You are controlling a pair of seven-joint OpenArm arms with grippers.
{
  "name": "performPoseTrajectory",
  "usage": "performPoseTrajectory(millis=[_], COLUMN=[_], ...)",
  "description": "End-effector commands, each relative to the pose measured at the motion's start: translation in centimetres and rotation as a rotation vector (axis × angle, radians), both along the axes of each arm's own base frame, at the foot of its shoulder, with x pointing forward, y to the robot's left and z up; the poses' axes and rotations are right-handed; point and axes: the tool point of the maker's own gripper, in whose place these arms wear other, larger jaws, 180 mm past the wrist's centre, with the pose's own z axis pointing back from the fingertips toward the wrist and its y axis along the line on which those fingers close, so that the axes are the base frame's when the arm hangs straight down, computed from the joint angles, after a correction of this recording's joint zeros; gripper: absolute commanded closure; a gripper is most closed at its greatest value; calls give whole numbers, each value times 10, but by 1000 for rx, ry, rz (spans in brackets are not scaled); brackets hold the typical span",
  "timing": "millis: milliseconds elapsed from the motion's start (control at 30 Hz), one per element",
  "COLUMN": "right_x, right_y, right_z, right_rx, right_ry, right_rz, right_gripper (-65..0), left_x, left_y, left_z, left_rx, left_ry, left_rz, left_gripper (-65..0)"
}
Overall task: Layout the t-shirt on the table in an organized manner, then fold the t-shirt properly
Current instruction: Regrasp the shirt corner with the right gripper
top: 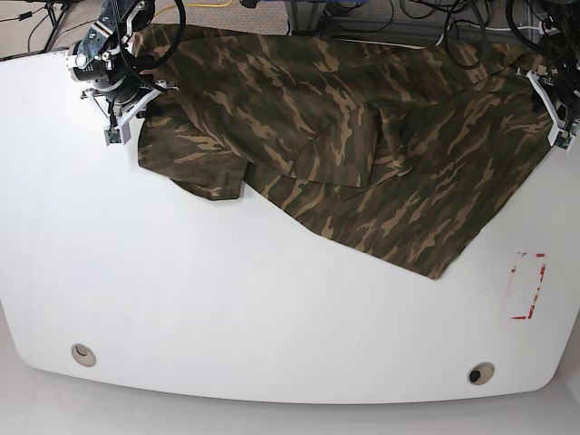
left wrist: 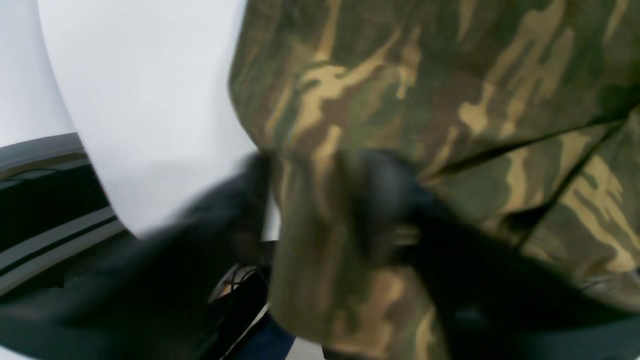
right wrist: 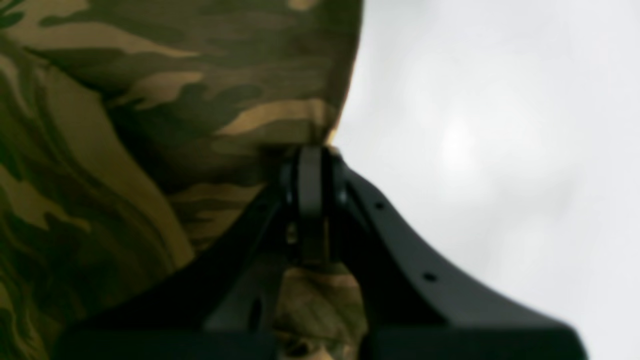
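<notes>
Right gripper (right wrist: 311,165): black fingers (right wrist: 310,200) pressed together on a bunched edge of the t-shirt (right wrist: 150,125), cloth puckered just above the tips and hanging to one side of them. White table (right wrist: 490,150) blurred behind.

Left gripper (left wrist: 320,200): heavily blurred; two dark fingers (left wrist: 390,200) stand apart with a strip of camouflage cloth running down between them. One finger lies against the cloth; whether the other touches it I cannot tell. T-shirt (left wrist: 450,90) fills the upper part of that view, creased, with table (left wrist: 150,100) beside it.

Base view: right gripper (top: 122,104) sits at the far corner of the table (top: 227,317) on the view's left, at the shirt's edge. Left gripper (top: 555,113) sits at the far edge on the view's right, also at the shirt's edge. T-shirt (top: 362,154) stretches between them along the table's far side, lying flat but rumpled, folded over itself near the middle, one corner reaching down toward the red-outlined mark (top: 527,285) without touching it. Two round grommets (top: 83,353) lie near the front edge, well apart from the cloth.
</notes>
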Motion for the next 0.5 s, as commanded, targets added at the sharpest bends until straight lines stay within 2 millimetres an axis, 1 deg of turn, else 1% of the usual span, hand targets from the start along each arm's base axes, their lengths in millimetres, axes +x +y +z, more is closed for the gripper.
performPoseTrajectory(millis=[0, 67, 133, 200, 267, 333, 400, 467], right_x=[1, 2, 2, 2, 2, 2, 3, 3], right_y=[-4, -4, -5, -4, -4, -4, -4, -4], right_z=[3, 3, 3, 3, 3, 3, 4, 4], right_rx=[-16, -17, -19, -18, -18, -18, -18, -18], right_ry=[-2, -4, -4, -4, -4, -4, -5, -5], right_rz=[3, 3, 4, 5, 5, 5, 5, 7], right_gripper=[-19, -22, -22, -22, -22, -22, -22, -22], left_x=[10, 9, 13, 26, 34, 40, 49, 63], left_y=[12, 16, 17, 19, 20, 26, 34, 38], left_z=[18, 22, 25, 34, 40, 49, 62, 76], left_rx=[34, 38, 38, 40, 43, 52, 57, 57], left_ry=[-58, -68, -84, -127, -151, -174, -220, -272], left_rz=[19, 33, 36, 41, 50, 75, 113, 137], left_gripper=[-404, -411, -411, -413, -413, -413, -413, -413])
